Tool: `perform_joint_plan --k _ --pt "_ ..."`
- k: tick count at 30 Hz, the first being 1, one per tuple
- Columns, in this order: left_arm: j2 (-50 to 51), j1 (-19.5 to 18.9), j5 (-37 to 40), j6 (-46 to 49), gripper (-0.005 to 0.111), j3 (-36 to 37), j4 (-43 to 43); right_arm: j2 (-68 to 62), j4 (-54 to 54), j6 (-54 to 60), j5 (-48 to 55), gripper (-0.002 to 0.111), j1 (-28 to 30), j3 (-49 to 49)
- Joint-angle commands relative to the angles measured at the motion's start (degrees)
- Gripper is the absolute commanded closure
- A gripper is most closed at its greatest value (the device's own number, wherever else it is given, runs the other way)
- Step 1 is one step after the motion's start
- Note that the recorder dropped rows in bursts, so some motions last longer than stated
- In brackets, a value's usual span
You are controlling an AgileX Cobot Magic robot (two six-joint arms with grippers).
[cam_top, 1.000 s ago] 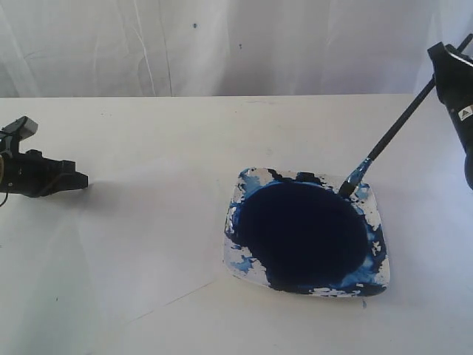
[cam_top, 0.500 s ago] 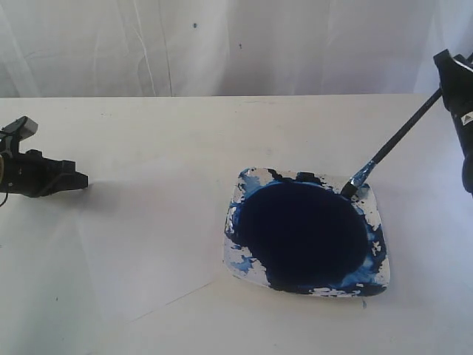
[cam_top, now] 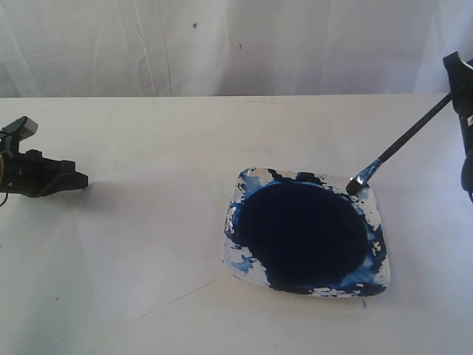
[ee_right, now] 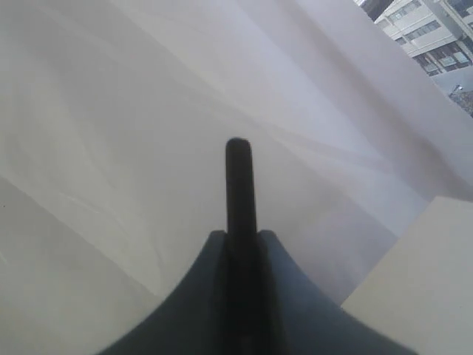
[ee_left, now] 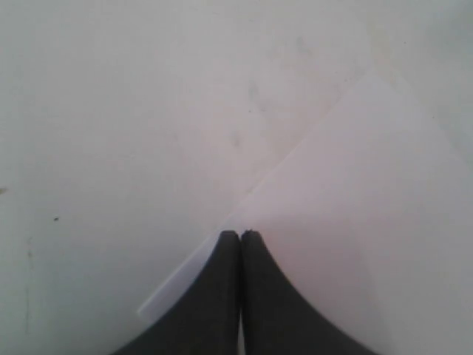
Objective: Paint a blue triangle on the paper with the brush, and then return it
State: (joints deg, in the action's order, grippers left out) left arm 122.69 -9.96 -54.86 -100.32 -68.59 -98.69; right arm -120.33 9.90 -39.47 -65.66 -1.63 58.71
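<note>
Shows the right hand [cam_top: 457, 87] further out to the side than a second ago, now cut off by the picture's edge. Shows the brush [cam_top: 403, 140] drawn along with it, bristle end pulled back from the dark paint pool [cam_top: 303, 233] to the dish [cam_top: 238, 260] corner nearest that hand. Hard to tell whether the bristles touch the rim or hang just above it. Clamps tight on the black handle in the wrist view, with only the butt end poking past the fingertips and the bristles hidden.

Shows the left hand [ee_left: 240, 235] pressed closed, fingertips touching, gripping nothing. Lies just ahead of and under those fingertips: the paper [cam_top: 148, 244], plain white, its edges faint against the white desk [cam_top: 148, 133] and more than one edge seen from that wrist. Hard to tell whether that hand rests on the desk.

Counts two hands, one brush, one paper sheet, one dish, one paint pool.
</note>
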Motion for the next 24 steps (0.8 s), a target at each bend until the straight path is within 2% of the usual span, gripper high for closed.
perform_joint_plan --k 1,18,24 --pt "-0.13 -0.1 0.47 0.13 0.107 -0.17 -0.63 0.17 0.81 0.95 -0.16 0.108 0.6 0.02" --pt "-0.13 -0.1 0.47 0.13 0.107 -0.17 -0.63 0.17 1.02 5.92 0.46 0.108 0.6 0.02" --pt "-0.13 -0.1 0.47 0.13 0.107 -0.17 -0.63 0.17 4.77 6.31 0.46 0.108 0.6 0.12"
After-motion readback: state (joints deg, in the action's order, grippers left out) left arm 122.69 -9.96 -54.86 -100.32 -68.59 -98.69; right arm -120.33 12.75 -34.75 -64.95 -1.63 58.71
